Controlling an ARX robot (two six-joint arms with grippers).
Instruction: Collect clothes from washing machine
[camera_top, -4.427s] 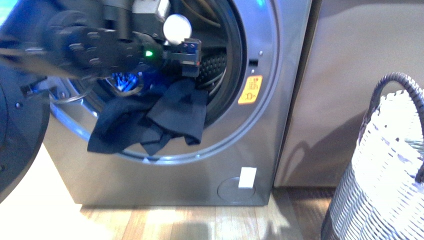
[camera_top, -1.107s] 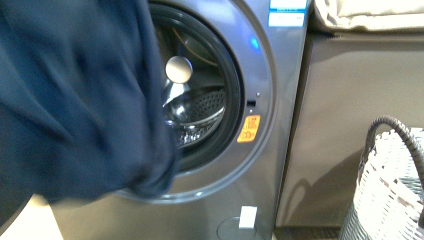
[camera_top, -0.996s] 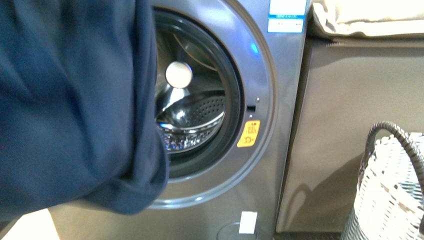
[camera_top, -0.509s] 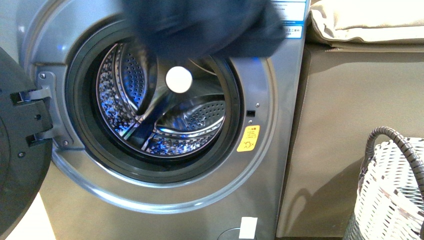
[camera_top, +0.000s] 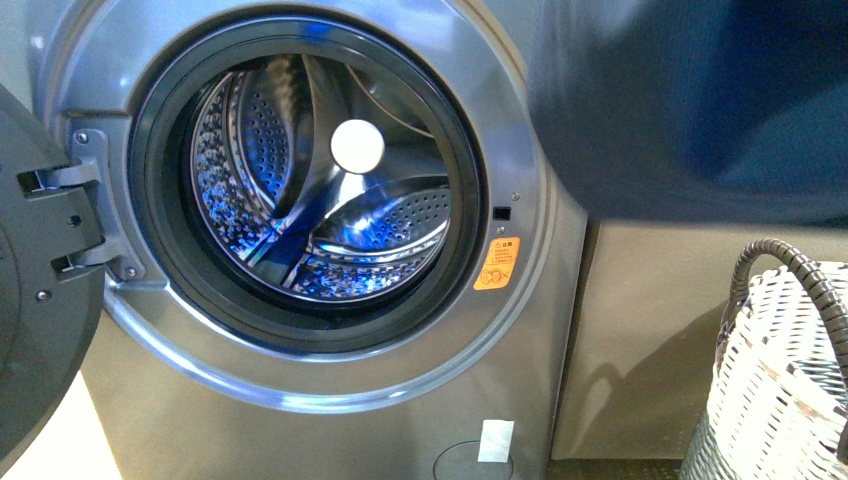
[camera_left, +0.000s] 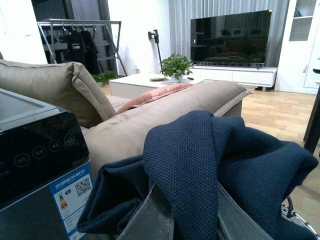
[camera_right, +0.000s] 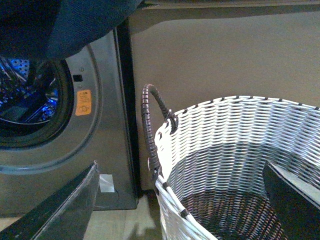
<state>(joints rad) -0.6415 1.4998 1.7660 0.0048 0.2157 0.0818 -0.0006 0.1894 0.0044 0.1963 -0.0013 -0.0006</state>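
The clothes, a dark navy knit garment, hang blurred at the upper right of the front view, above and to the right of the porthole. In the left wrist view my left gripper is shut on the clothes, which drape over both fingers. The washing machine stands with its door swung open at the left; its steel drum shows no fabric. My right gripper is open and empty over the woven basket. The clothes also show in the right wrist view.
The white-and-grey woven basket with a dark handle stands at the lower right, beside a beige sofa back. An orange sticker sits right of the porthole. The sofa top lies behind the held clothes.
The clothes left the porthole, swung up across the front view from left to upper right, and the drum now shows bare.
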